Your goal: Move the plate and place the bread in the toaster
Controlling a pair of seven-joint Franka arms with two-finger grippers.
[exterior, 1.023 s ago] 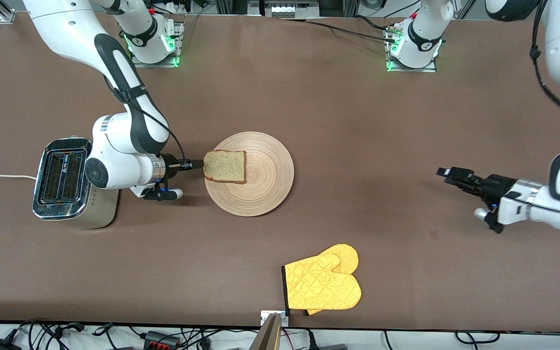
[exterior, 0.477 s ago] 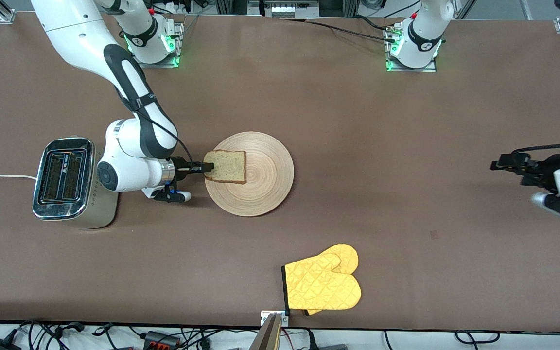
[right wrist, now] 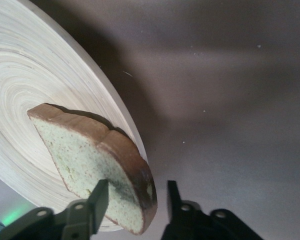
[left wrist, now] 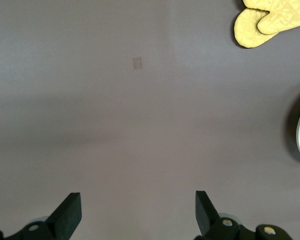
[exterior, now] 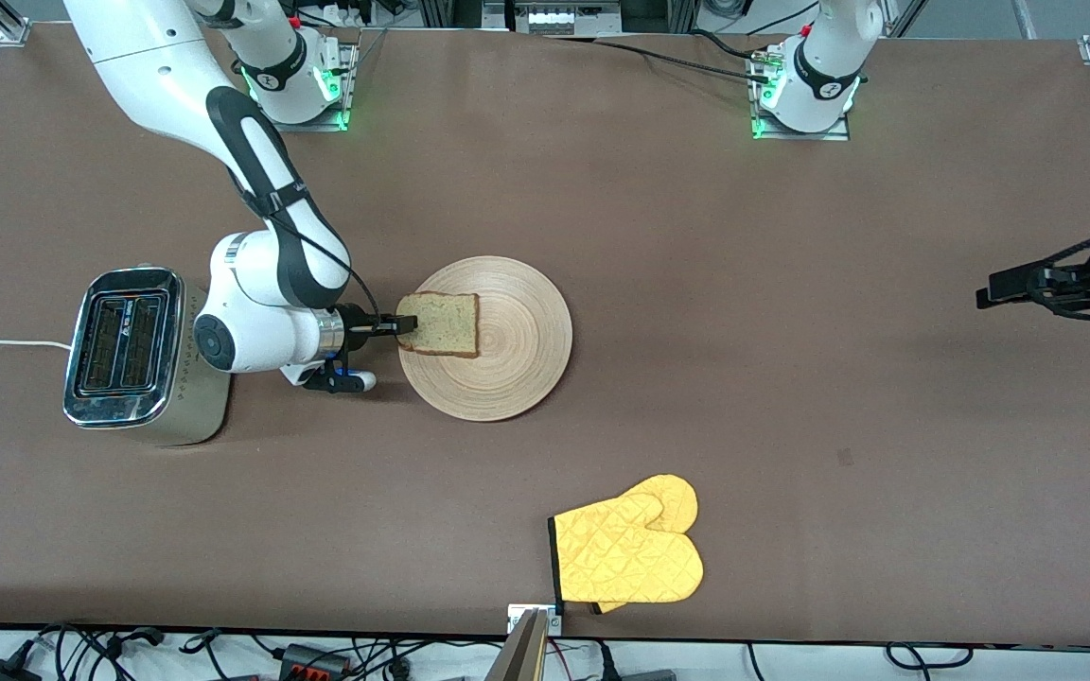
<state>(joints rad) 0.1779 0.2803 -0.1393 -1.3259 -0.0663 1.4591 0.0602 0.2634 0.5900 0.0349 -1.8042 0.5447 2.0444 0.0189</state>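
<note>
Bread sits between the right gripper's spread fingers, not yet pinched, at the edge of the plate nearest the toaster. Lifting and slotting it remain to be done. The left gripper is moving, fingers wide apart, over bare table.

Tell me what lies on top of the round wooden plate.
One slice of brown-crusted bread lies on the round light-wood plate, at its toaster-side edge; the right gripper straddles its crust. Plate surface under the slice is hidden.
</note>
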